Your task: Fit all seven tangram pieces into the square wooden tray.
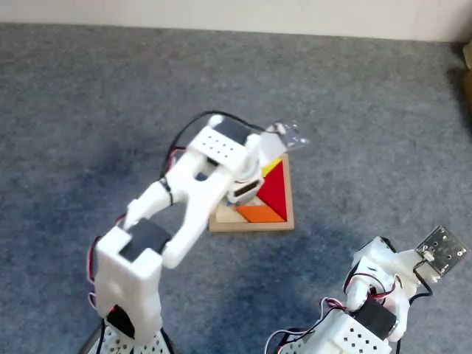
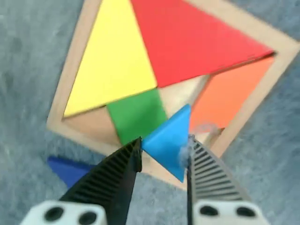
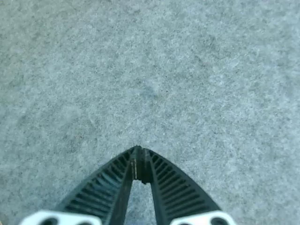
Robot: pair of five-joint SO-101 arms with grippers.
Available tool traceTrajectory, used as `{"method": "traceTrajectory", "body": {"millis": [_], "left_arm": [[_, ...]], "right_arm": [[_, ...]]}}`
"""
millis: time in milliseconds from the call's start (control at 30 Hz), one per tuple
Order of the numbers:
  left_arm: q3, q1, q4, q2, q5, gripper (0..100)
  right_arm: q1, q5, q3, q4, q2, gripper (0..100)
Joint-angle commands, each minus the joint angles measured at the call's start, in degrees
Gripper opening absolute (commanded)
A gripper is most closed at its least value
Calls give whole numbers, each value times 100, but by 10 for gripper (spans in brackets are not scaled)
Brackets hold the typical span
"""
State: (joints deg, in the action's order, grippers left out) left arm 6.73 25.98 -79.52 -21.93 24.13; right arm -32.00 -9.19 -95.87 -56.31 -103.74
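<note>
Jaws of the left gripper (image 2: 164,139) clench a light-blue triangle (image 2: 168,133) over one rim of the wooden tray (image 2: 69,70), next to the green piece (image 2: 136,117) and a bare gap (image 2: 180,96). Outside that rim lies a dark-blue piece (image 2: 68,168). The right gripper (image 3: 140,150), closed, hangs above open carpet (image 3: 150,70).

From where I stand, the left arm (image 1: 193,193) stretches from the lower left of the frame up to the centre, its far end hanging over the square wooden tray (image 1: 251,226) and hiding the tray's left and upper parts. In the exposed part lie a red piece (image 1: 275,188), a sliver of a yellow piece (image 1: 272,164) above it and an orange piece (image 1: 262,214) below. The right arm (image 1: 372,291) sits folded at the lower right, well apart from the tray. Grey carpet (image 1: 88,96) covers the table.
</note>
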Motion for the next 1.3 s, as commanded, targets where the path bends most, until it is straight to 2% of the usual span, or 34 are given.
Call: {"method": "traceTrajectory", "body": {"millis": [0,67,167,267,567,833,1000,1267], "left_arm": [[980,286,-404,-400,-18,109],[1305,312,-589,-646,-18,114],[1789,295,-905,-971,-79,181],[2211,171,-1073,-1165,-545,229],[2695,22,-1565,-1147,-633,231],[2431,4,-1512,-1156,-651,231],[2457,-365,-1512,-1095,-668,230],[2835,-1393,-1565,-1095,-897,190]], "right_arm": [[-66,79,-716,171,-13,5],[-66,79,-716,171,-13,5],[-66,79,-716,171,-13,5],[-66,79,-716,171,-13,5],[-66,79,-716,171,-13,5],[-66,79,-716,171,-13,5],[-66,79,-716,171,-13,5],[-66,79,-716,171,-13,5]]}}
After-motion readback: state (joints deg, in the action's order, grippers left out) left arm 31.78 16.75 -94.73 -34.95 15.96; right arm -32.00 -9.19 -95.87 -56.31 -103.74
